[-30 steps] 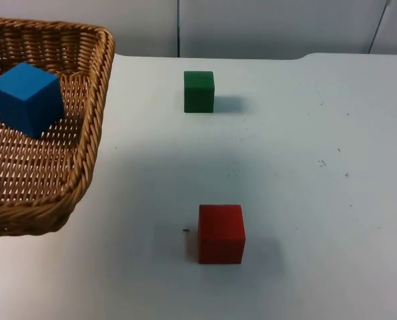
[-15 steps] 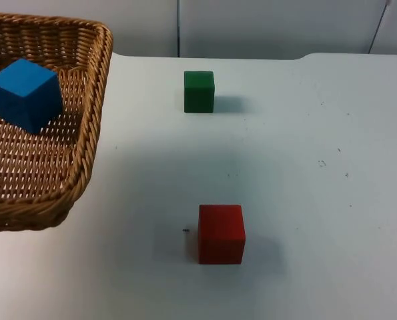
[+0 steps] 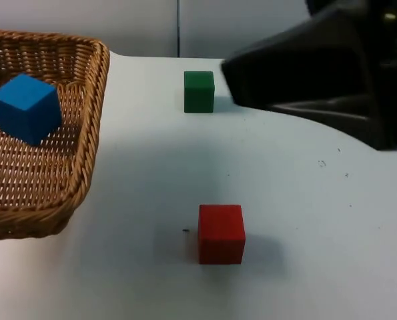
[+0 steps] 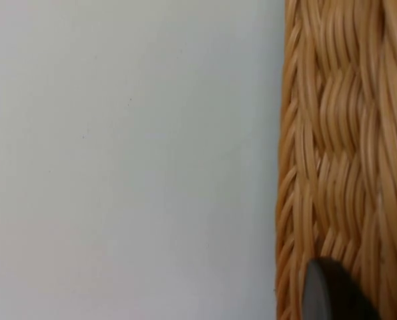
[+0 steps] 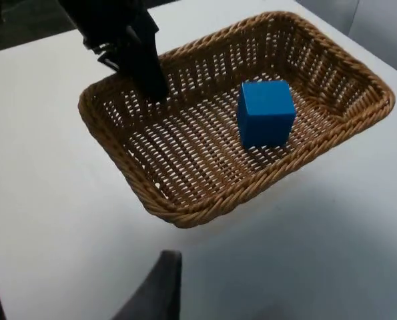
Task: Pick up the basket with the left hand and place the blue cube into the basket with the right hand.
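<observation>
I see the basket [image 3: 38, 133] at the tabletop's [image 3: 305, 220] left side, with the blue cube [image 3: 27, 108] sitting inside it, tilted on the woven floor toward the basket's far end. From the right wrist view the cube [image 5: 265, 113] lies inside the basket [image 5: 185, 200], nearer the wall away from the left claw [image 5: 145, 70]. That left claw is clamped on the basket's rim at a long wall, toward the end away from the cube. In the left wrist view I get the basket's woven wall [image 4: 345, 153] close up, with one black fingertip [image 4: 328, 293] against it and bare tabletop [image 4: 118, 160] beside it.

The right arm [image 3: 331, 73] reaches in above the tabletop to the right of the basket, far higher than the green cube [image 3: 199, 91]. I cannot tell how its claw stands; one dark finger [image 5: 155, 287] juts over the tabletop short of the basket.

The green cube rests well to the right of the basket, near the tabletop's far edge. The red cube [image 3: 221, 233] sits nearer me, also right of the basket, apart from everything.
</observation>
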